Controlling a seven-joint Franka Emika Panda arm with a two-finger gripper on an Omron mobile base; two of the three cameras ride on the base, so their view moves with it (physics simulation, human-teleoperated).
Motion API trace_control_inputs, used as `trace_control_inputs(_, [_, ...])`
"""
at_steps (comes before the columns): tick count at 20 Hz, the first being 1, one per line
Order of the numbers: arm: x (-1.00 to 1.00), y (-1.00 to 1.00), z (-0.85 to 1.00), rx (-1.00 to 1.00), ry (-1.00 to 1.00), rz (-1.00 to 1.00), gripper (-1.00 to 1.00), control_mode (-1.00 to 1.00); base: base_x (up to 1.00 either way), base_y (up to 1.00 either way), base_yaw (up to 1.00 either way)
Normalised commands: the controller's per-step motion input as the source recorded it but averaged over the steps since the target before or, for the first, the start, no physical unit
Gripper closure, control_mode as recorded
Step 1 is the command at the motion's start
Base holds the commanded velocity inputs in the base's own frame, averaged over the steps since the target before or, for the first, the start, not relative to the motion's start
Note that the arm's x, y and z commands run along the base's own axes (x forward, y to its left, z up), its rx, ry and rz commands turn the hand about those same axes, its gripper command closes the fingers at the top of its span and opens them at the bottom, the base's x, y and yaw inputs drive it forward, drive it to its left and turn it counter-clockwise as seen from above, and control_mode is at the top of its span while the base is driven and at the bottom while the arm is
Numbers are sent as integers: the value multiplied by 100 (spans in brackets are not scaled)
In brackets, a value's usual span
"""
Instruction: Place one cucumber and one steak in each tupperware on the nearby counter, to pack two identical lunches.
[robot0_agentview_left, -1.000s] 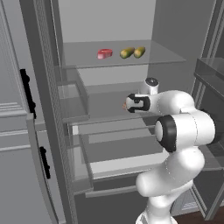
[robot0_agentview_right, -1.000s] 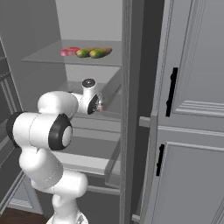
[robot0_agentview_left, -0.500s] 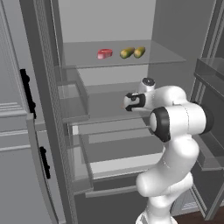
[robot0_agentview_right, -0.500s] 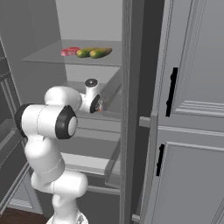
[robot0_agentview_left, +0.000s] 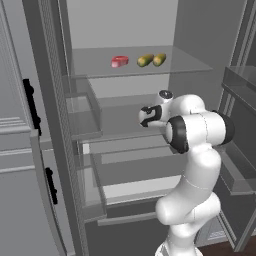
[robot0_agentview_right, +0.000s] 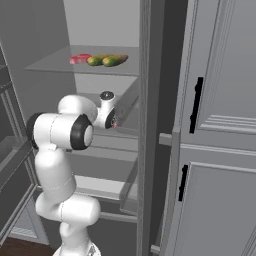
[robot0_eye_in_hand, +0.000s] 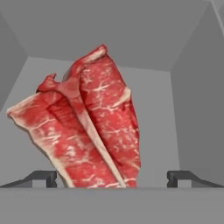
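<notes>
Early in the job, by the look of it: nothing packed yet as far as can be seen, no tupperware and no bench in sight, only the open fridge. Nearest, in the hand view, pincer (robot0_eye_in_hand: 112, 177) spread wide, dark tips far apart at 8 and 4 o'clock, with a dark red steak (robot0_eye_in_hand: 85, 127), white-streaked, lying between them and running up toward 12 o'clock; not gripped, no tip touching it, though close enough to be closed on. From the left base view, pincer (robot0_agentview_left: 150, 115) reaching in over the middle fridge shelf (robot0_agentview_left: 120, 127), level with the arm's elbow; from the right base view, pincer (robot0_agentview_right: 113, 120) at the same shelf with a small red speck just beside it, probably that steak. Farther in and higher, on the upper glass shelf (robot0_agentview_left: 100, 67), toward 12 o'clock: a pinkish-red steak (robot0_agentview_left: 119, 61) at the left, then two cucumbers (robot0_agentview_left: 152, 60) side by side to its right, untouched. Judging from this, all four items still to be carried out: first grasp pending, both lunches unstarted.
</notes>
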Motion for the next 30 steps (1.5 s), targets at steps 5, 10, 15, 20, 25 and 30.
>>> trace_control_inputs(5, [10, 15, -32, -3, 12, 0, 100, -100, 0, 0, 0])
trace_control_inputs(10, [1, 4, -4, 0, 3, 0, 100, -100, 0, 0, 0])
trace_control_inputs(15, [-16, 0, 0, 0, -2, 1, 100, -100, 0, 0, 0])
trace_control_inputs(20, [-99, 20, 32, 7, -10, 5, 100, -100, 0, 0, 0])
trace_control_inputs(25, [-100, 32, 97, 13, 0, 0, 100, -100, 0, 0, 0])
trace_control_inputs(30, [-100, 0, 98, 12, 0, -7, 100, -100, 0, 0, 0])
